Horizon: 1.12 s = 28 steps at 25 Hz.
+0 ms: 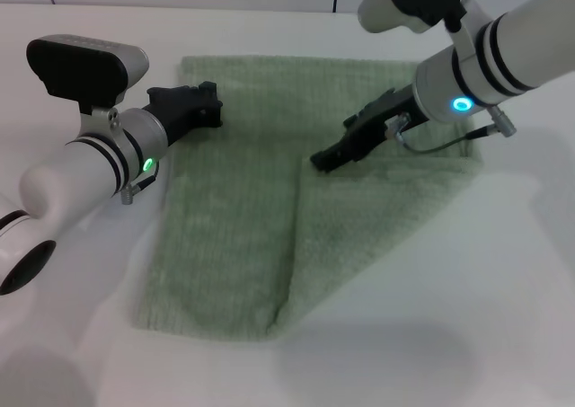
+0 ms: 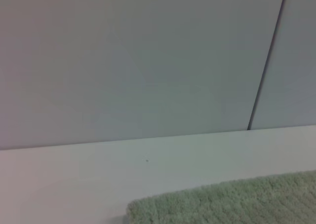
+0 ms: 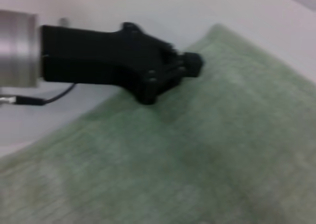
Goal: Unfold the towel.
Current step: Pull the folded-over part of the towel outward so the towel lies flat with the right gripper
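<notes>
The pale sage-green towel lies on the white table. Its right part is folded over in a slanting flap, with the flap's edge running down the towel's middle to the near edge. My left gripper hovers over the towel's far left edge, fingers together and holding nothing; it also shows in the right wrist view. My right gripper is low over the flap near the towel's middle, fingers open, with no cloth seen in them. The left wrist view shows only the towel's far edge.
A pale wall with a dark vertical seam stands behind the table's far edge. Bare white table lies around the towel on all sides.
</notes>
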Each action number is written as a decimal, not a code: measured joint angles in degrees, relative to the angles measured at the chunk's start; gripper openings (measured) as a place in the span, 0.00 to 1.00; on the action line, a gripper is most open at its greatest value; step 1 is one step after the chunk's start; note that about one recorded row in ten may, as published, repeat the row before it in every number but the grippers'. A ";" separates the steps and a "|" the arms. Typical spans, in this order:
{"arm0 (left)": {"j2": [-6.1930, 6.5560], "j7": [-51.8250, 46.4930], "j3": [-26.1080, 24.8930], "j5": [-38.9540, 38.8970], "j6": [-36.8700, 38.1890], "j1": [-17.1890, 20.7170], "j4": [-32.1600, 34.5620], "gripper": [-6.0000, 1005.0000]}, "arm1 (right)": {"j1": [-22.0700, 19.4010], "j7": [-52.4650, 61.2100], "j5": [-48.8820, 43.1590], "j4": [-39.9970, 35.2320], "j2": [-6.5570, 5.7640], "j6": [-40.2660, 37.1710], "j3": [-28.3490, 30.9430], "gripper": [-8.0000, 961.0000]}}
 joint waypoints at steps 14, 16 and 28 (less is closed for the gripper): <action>-0.03 -0.04 0.02 0.02 0.06 0.01 -0.20 0.00 | 1.62 -6.31 4.03 3.92 0.23 0.38 -0.53 0.85; -0.04 -0.04 0.02 0.01 0.06 0.01 -0.23 0.00 | 1.64 -6.47 4.22 3.96 0.25 0.38 -0.54 0.85; -0.03 -0.04 -0.43 -0.31 -2.11 -0.29 0.15 0.00 | 1.64 -6.69 4.64 4.02 0.40 -0.42 -0.66 0.85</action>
